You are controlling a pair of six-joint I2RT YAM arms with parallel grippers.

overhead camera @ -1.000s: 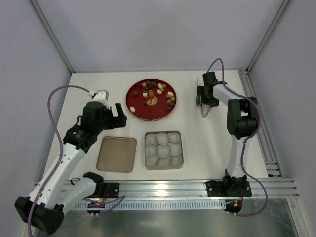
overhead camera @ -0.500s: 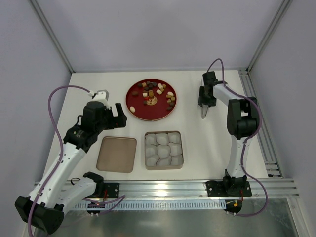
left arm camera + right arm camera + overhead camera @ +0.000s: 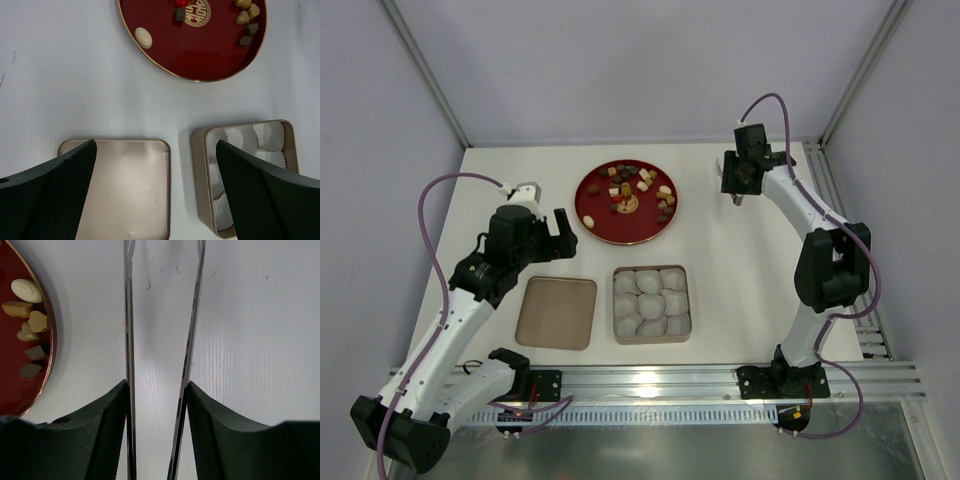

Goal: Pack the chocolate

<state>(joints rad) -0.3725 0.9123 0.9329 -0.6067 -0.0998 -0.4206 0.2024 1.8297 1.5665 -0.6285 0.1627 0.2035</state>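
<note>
The chocolate [image 3: 635, 188], several small brown, tan and cream pieces, lies on a round red plate [image 3: 595, 225] at the table's far middle. It also shows in the left wrist view [image 3: 242, 17] and the right wrist view [image 3: 27, 290]. My right gripper [image 3: 735, 185] is right of the plate, shut on metal tongs [image 3: 129, 315] whose two blades stand apart over bare table. My left gripper [image 3: 552, 235] is open and empty, above the table just beyond the far edge of the square tin's lid.
The square tin [image 3: 651, 340] holds several pale paper cups and stands at the near middle. Its flat tan lid [image 3: 556, 312] lies to the left of it. An aluminium rail [image 3: 840, 230] runs along the table's right edge.
My right arm has lifted and moved toward the far side, carrying the tongs with it; the tongs now point more straight down. The left arm has not moved.
</note>
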